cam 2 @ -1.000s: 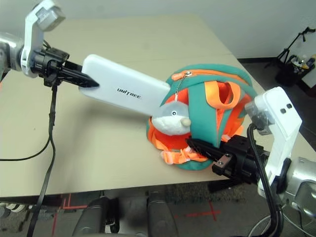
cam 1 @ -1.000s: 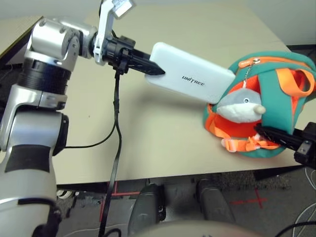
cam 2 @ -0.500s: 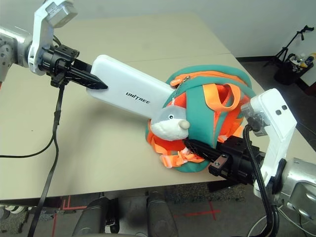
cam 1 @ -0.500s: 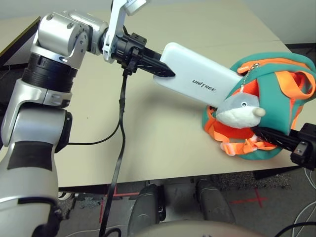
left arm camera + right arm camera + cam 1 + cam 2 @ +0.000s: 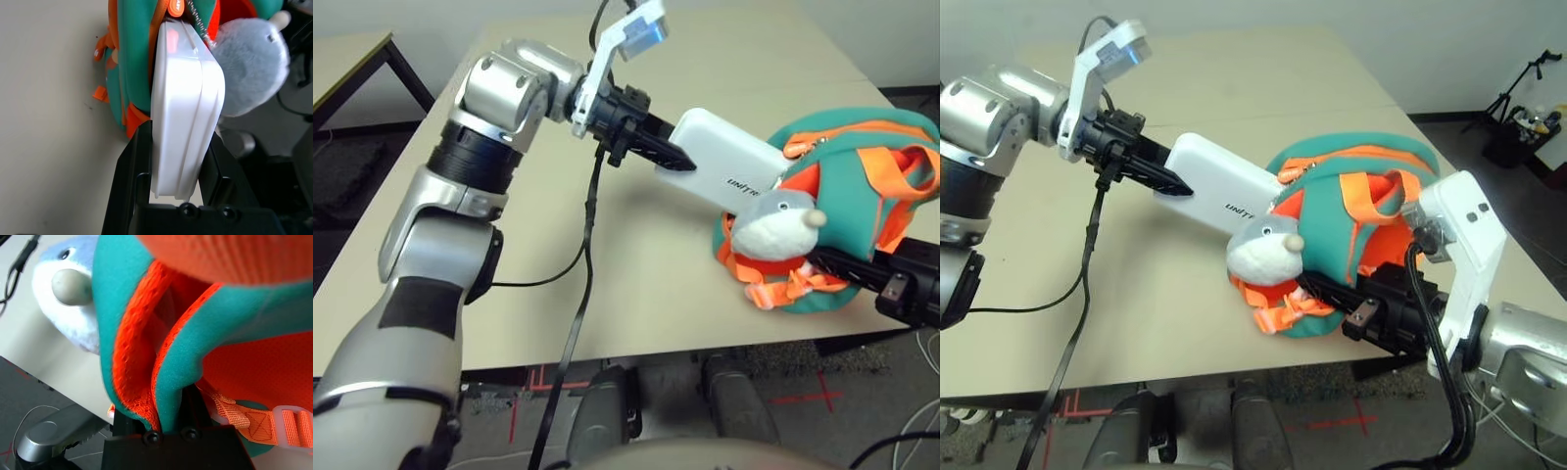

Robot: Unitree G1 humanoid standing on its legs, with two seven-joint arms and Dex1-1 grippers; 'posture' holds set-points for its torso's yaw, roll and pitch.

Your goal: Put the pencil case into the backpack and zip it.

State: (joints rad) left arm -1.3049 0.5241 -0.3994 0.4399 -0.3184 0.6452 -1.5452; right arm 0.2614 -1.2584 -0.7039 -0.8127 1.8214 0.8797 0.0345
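At backpack [image 5: 1351, 225] mouth, left pincer [image 5: 668, 157] pinching pencil case [image 5: 724, 162], nose partly in from 10 o'clock; right pincer [image 5: 178, 406] clamps teal edge; next: push deeper.

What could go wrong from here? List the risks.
1. The pencil case is partly in the backpack; the plush animal hangs by the opening and may snag it.
2. The left gripper grips just the case's end, so it may pivot.
3. The right gripper pinches one fabric edge, which could slip.
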